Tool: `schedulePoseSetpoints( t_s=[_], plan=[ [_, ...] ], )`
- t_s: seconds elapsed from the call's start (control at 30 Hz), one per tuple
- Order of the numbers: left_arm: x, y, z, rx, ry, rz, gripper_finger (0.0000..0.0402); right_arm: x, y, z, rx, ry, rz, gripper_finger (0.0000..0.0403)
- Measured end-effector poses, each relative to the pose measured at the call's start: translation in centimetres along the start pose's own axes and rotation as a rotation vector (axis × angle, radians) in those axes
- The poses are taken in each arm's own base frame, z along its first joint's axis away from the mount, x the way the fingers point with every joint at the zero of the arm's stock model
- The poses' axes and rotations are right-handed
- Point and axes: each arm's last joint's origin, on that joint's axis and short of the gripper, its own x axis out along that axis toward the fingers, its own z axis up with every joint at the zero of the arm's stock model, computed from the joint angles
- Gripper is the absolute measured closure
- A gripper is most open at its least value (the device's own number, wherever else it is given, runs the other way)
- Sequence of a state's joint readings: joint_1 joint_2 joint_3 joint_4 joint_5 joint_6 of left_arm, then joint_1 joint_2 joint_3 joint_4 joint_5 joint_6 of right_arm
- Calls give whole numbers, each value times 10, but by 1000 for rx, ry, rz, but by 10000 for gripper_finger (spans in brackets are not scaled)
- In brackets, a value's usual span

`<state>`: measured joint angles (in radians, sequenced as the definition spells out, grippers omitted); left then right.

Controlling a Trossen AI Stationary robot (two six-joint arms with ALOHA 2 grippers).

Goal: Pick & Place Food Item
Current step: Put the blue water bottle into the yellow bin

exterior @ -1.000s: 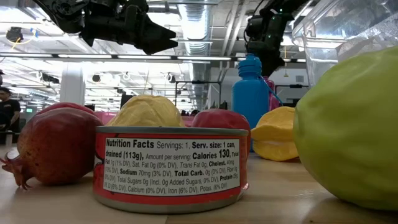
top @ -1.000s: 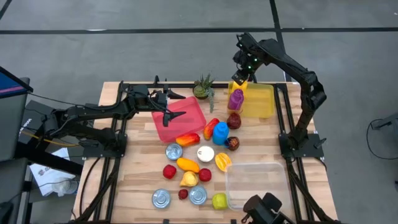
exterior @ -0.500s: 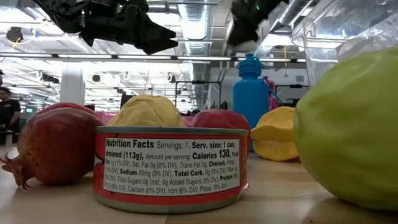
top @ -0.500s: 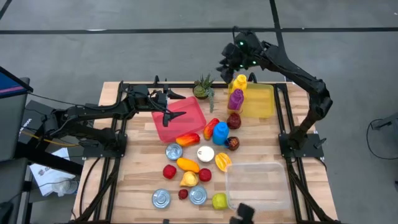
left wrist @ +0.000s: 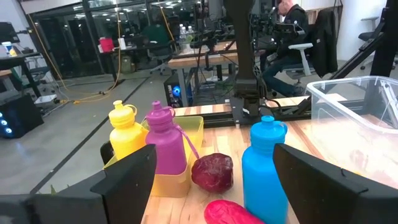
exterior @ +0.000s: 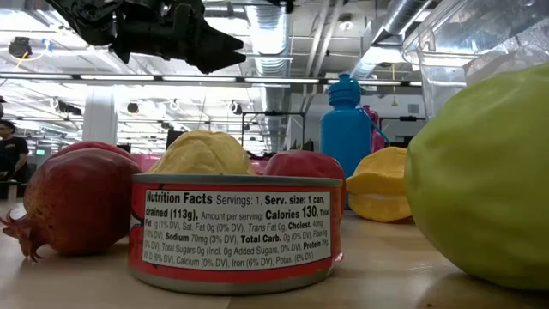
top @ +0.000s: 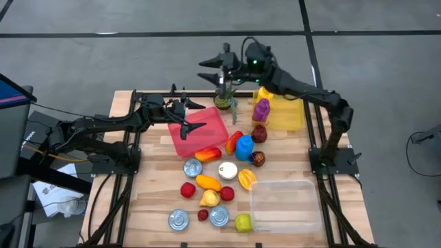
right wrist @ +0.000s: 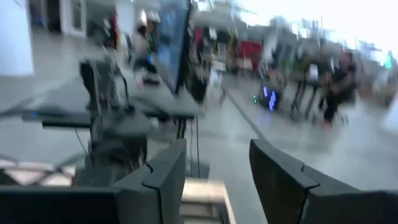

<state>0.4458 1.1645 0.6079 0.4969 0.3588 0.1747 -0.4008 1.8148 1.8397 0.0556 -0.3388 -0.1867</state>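
Several food items lie in a cluster at the table's middle: an orange pepper (top: pixel 208 153), pomegranates (top: pixel 258 133), cans (top: pixel 192 167), a lemon (top: pixel 209 198) and a green fruit (top: pixel 242 222). My left gripper (top: pixel 200 117) hovers open above the red tray (top: pixel 207 134); its wrist view looks at a blue bottle (left wrist: pixel 264 165) and a dark red fruit (left wrist: pixel 212 171). My right gripper (top: pixel 207 70) is open, high over the table's far edge beside the potted plant (top: pixel 224 96), pointing toward the table's left.
A yellow bin (top: pixel 289 114) at the far right holds a yellow bottle (top: pixel 265 91) and a purple bottle (top: pixel 261 110). A clear container (top: pixel 286 203) sits at the near right. In the low view a can (exterior: pixel 236 227) and green fruit (exterior: pixel 480 189) stand close.
My right arm has swung from above the yellow bin toward the table's left along the far edge, turning until its fingers point left past the plant. It has left the low view. My left arm has kept still.
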Motion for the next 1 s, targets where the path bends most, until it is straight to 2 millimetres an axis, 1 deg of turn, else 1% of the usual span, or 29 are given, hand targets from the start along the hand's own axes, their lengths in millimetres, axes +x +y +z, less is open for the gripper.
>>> schedulePoseSetpoints(
  t_s=[0.1, 0.2, 0.27, 0.37, 0.43, 0.5, 0.6, 0.67, 0.77, 0.87, 1.0],
  plan=[
    [0, 0, 0, -5, 1, -1, 87, 15, 8, -4, -34, -115, 33, 237],
    [0, 0, 0, -9, 2, -1, 87, 25, 14, -7, -64, -217, 38, 237],
    [0, 0, 0, -10, 3, -1, 87, 27, 19, -9, -77, -308, 31, 237],
    [0, 0, -1, -13, 7, -2, 87, 22, 26, -14, -95, -491, 7, 237],
    [0, 0, -1, -13, 8, -3, 87, 13, 33, -21, -104, -631, -15, 237],
    [0, 0, -1, -23, 9, -3, 87, 0, 40, -35, -102, -740, -23, 237],
    [0, 0, -1, -28, 12, -7, 87, -20, 51, -62, -91, -815, -44, 237],
    [0, -1, -2, -31, 20, -8, 87, -33, 59, -77, -82, -805, -45, 237],
    [0, -1, -3, -35, 30, -13, 87, -53, 68, -94, -76, -723, -60, 237],
    [3, -5, -4, -36, 35, -28, 87, -72, 80, -100, -78, -655, -56, 237],
    [9, -14, -6, -35, 35, -66, 87, -96, 104, -106, -76, -553, -57, 237]
  ],
)
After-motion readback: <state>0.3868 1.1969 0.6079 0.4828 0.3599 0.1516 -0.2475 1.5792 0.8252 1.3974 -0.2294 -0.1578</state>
